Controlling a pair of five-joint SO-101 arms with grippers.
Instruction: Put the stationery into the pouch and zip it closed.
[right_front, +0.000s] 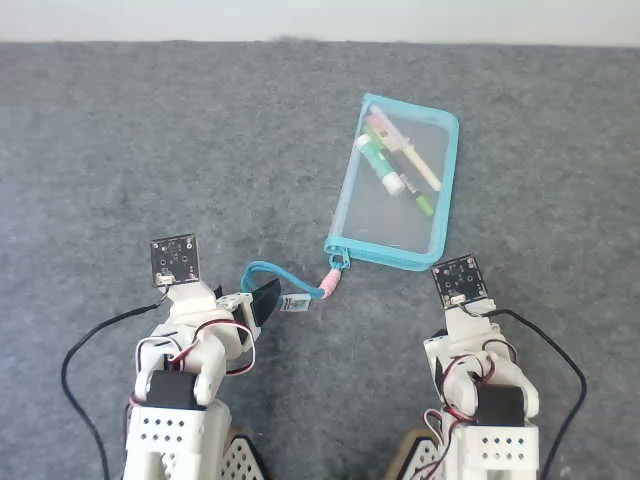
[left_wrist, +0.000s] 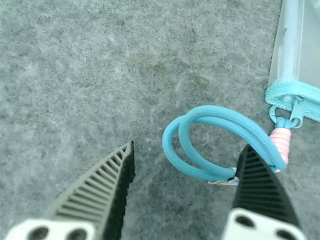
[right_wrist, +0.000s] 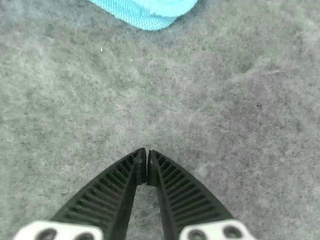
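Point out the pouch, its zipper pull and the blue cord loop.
pouch (right_front: 392, 226): high view, bare clear panel.
zipper pull (left_wrist: 296, 112): left wrist view, its teal tab.
blue cord loop (left_wrist: 215, 111): left wrist view, top of the curve.

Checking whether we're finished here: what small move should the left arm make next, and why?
Probably draw the left gripper back from the teal loop. Its jaws stand open, gripping nothing; the stationery lies inside the pouch and the zip slider sits at the pouch's corner, so the zip looks closed, though that is uncertain.
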